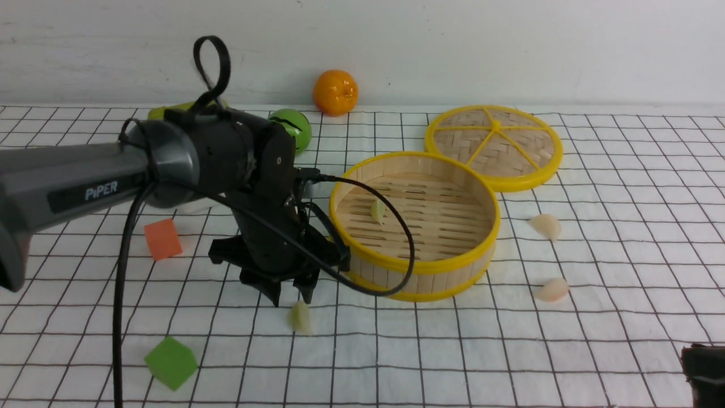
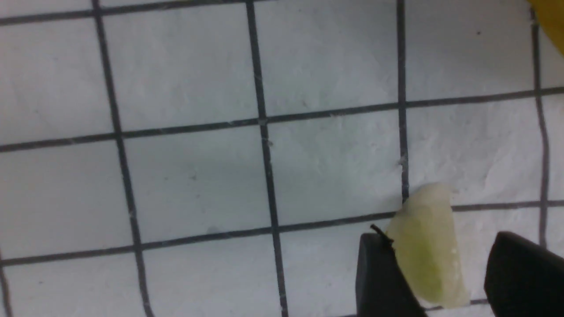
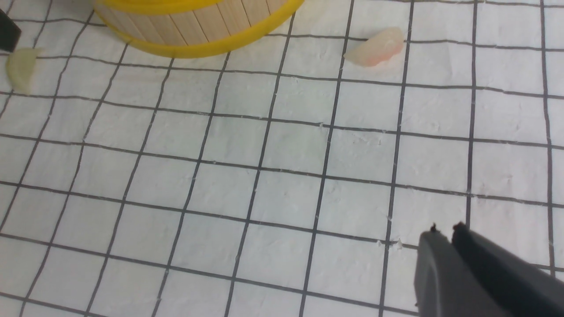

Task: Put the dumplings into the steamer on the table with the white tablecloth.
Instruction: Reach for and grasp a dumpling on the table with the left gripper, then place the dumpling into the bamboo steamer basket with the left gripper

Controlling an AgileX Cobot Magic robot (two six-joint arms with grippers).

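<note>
My left gripper [image 1: 290, 299] hangs point-down over the white gridded tablecloth [image 1: 510, 351]. Its two fingers are apart and straddle a pale green dumpling [image 2: 425, 251] that lies on the cloth. In the left wrist view one finger [image 2: 379, 281] sits against the dumpling's side, while the other stands off with a strip of cloth between, so nothing is clamped. The bamboo steamer [image 1: 416, 266] stands just right of this gripper, which makes that side tight. Toward the near edge the cloth runs open. An orange cube [image 1: 162, 239] sits to the left and a green cube [image 1: 171, 362] at the front left, both apart from the fingers.

My right gripper [image 3: 446, 231] has its fingers pressed together, with only a thin seam between them, high over the squares at the front right. In the front view only a dark corner of it shows, cut by the frame. Open cloth lies between it and the nearer pink dumpling [image 1: 552, 289]. The farther pink dumpling [image 1: 545, 225] lies beyond, and both rest on the cloth just right of the steamer.

My arm's black cable [image 1: 412, 249] loops across the steamer's left side and hides part of it. Inside, on the slatted floor, lies a second green dumpling [image 1: 378, 211]. The woven lid [image 1: 493, 146] lies flat behind the steamer; I cannot tell whether the two touch. By the far wall sit an orange [image 1: 336, 92] and a green ball [image 1: 297, 129], the ball partly hidden behind my wrist.
</note>
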